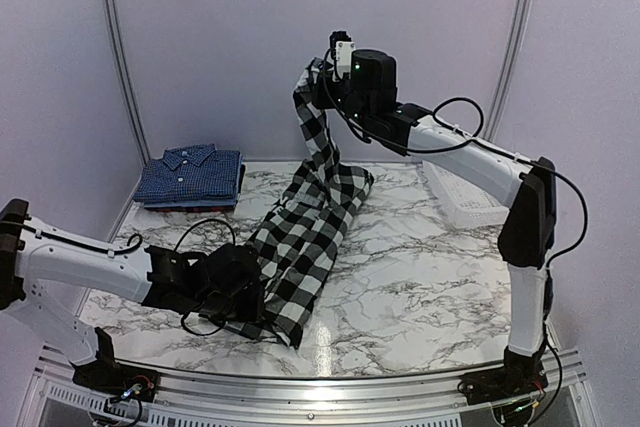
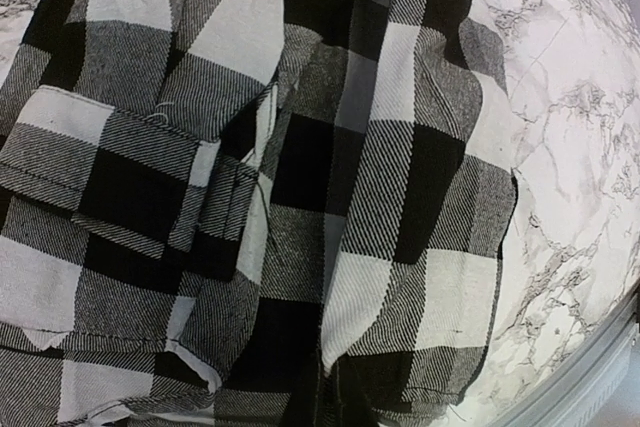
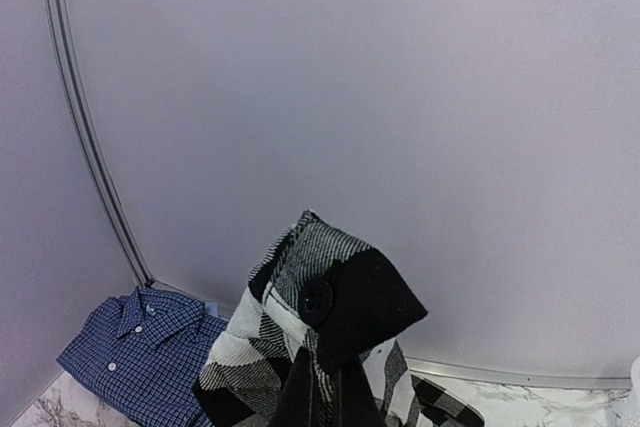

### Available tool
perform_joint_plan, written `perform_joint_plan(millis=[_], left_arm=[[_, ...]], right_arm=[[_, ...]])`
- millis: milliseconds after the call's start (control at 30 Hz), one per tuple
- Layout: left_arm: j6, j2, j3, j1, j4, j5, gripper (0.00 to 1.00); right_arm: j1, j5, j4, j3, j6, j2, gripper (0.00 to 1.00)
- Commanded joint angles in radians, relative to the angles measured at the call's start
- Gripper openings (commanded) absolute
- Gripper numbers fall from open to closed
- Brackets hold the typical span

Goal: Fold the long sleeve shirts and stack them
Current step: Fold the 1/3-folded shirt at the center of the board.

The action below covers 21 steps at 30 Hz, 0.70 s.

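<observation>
1. The checked shirt (image 1: 310,227) runs in a long slack band. Its far end is raised at about twelve o'clock over the desk (image 1: 420,287), and its near end lies at about seven o'clock.
2. The right claw (image 1: 318,82) is pinching that raised end. In its own view a bunch of cloth with a dark button (image 3: 316,300) stands up from the grip.
3. The left claw (image 1: 250,307) sits at the near end of the band. Its view shows cloth and a cuff (image 2: 110,177), and the claw is pressed together.
4. The blue shirts (image 1: 190,177) lie folded in a stack at ten o'clock, apart from the checked one. A white basket (image 1: 462,202) stands at two o'clock.
5. Handling, as I judge it: the cloth looks like a thick, soft weave. It is light, limp and not slippery, and it sags and twists wherever it is unsupported.
6. One pinch only ropes the shirt. Better holds would be firm edges such as shoulder seams, collar or hem corners, with the two claws well apart to spread it flat.
</observation>
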Motion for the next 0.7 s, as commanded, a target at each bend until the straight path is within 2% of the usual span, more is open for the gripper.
perform_joint_plan(millis=[0, 200, 367, 667], left_arm=[[-0.033, -0.04, -0.024, -0.005, -0.043, -0.031, 0.0], [-0.056, -0.043, -0.034, -0.005, -0.063, -0.054, 0.0], [-0.087, -0.065, -0.051, -0.002, -0.088, -0.087, 0.0], [-0.025, 0.011, -0.029, -0.021, -0.083, -0.006, 0.0]], right_arm=[[0.006, -0.067, 0.054, 0.074, -0.009, 0.053, 0.0], [0.006, -0.069, 0.036, 0.092, -0.01, 0.085, 0.0], [0.004, -0.066, 0.04, 0.046, -0.02, 0.081, 0.0], [-0.002, -0.093, 0.063, 0.042, -0.012, 0.112, 0.0]])
